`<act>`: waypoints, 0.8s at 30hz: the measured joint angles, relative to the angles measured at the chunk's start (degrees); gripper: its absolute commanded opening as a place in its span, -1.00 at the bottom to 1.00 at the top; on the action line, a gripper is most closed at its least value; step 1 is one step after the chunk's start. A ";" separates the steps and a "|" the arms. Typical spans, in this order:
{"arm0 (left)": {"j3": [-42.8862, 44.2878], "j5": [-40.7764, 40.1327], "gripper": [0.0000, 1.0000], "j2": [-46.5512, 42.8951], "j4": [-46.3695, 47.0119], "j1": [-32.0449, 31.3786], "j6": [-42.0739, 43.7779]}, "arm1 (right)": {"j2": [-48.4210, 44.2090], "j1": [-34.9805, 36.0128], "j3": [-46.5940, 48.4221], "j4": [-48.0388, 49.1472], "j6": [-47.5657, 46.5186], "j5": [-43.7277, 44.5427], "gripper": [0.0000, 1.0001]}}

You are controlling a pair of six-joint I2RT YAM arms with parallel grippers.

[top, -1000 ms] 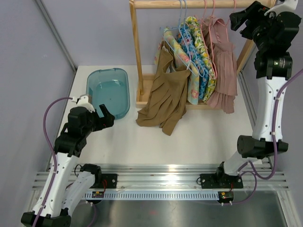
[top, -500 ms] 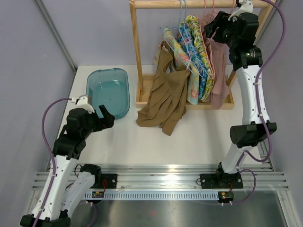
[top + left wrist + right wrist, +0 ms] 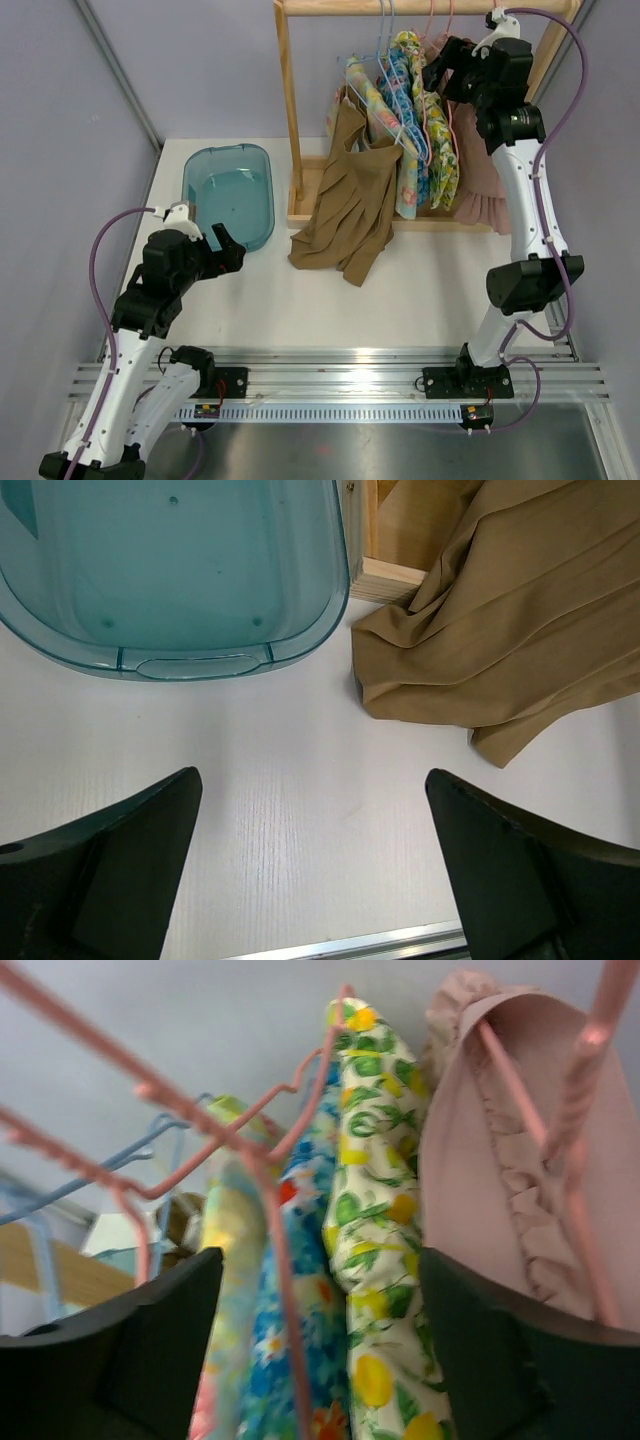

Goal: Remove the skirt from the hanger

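Several garments hang on wire hangers from a wooden rack point(image 3: 290, 100); I cannot tell which one is the skirt. A brown pleated garment point(image 3: 345, 215) point(image 3: 520, 640) droops from its hanger onto the table. To its right hang floral garments point(image 3: 415, 130) and a pink ruffled one point(image 3: 485, 170) point(image 3: 490, 1160). My right gripper point(image 3: 440, 68) point(image 3: 320, 1360) is up at the hanger tops, open. Between its fingers are a pink hanger point(image 3: 280, 1240), a blue floral garment point(image 3: 295, 1310) and a lemon-print garment point(image 3: 375, 1220). My left gripper point(image 3: 225, 250) point(image 3: 315, 880) hovers open over the table, holding nothing.
A translucent blue tub point(image 3: 232, 195) point(image 3: 200, 665) sits left of the rack's base point(image 3: 385, 580). A blue hanger point(image 3: 100, 1175) hangs further left on the rail. A metal rail point(image 3: 340, 365) runs along the table's near edge.
My right arm has swung left from the rack's right end to the hanger tops, and its jaws narrowed, then widened. The pink garment has shifted slightly. My left arm has stayed put.
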 measured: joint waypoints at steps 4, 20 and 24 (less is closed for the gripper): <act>0.00 -0.02 0.96 0.00 0.00 0.00 0.00 | -4.50 0.00 -1.51 0.00 0.39 -2.69 0.99; 0.00 -0.02 0.96 -0.04 0.00 0.00 0.00 | -11.65 0.02 -0.72 0.35 -4.57 8.31 0.82; 0.00 -0.04 0.96 -0.04 0.00 0.00 0.00 | -8.02 0.00 -0.70 -0.63 -5.88 11.43 0.76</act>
